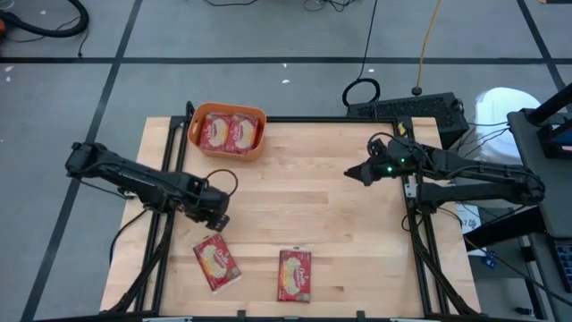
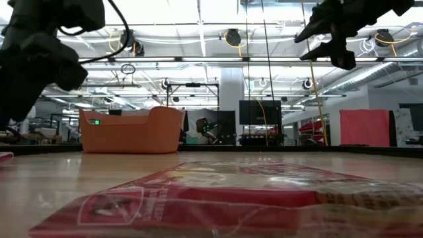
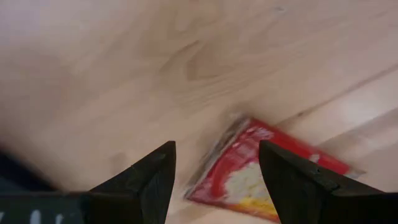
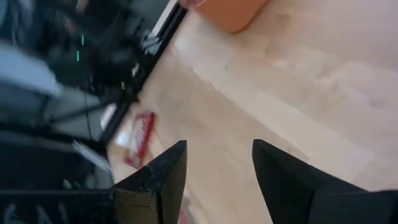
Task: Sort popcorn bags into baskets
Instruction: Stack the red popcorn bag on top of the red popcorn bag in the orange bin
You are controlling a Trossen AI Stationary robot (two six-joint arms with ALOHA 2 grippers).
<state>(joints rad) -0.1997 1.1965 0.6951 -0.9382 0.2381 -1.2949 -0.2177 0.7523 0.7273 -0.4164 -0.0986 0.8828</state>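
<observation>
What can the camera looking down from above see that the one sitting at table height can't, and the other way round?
Only the view from above shows inside the orange plastic tub: red popcorn packets lie in it. It also shows two loose red packets near the table's front edge, one below the open left gripper at, another at, and the open right gripper held over bare wood.

Only the table-height view shows the room behind: ceiling lights, screens, a red panel.

Both show the tub, both arms and a loose packet.
</observation>
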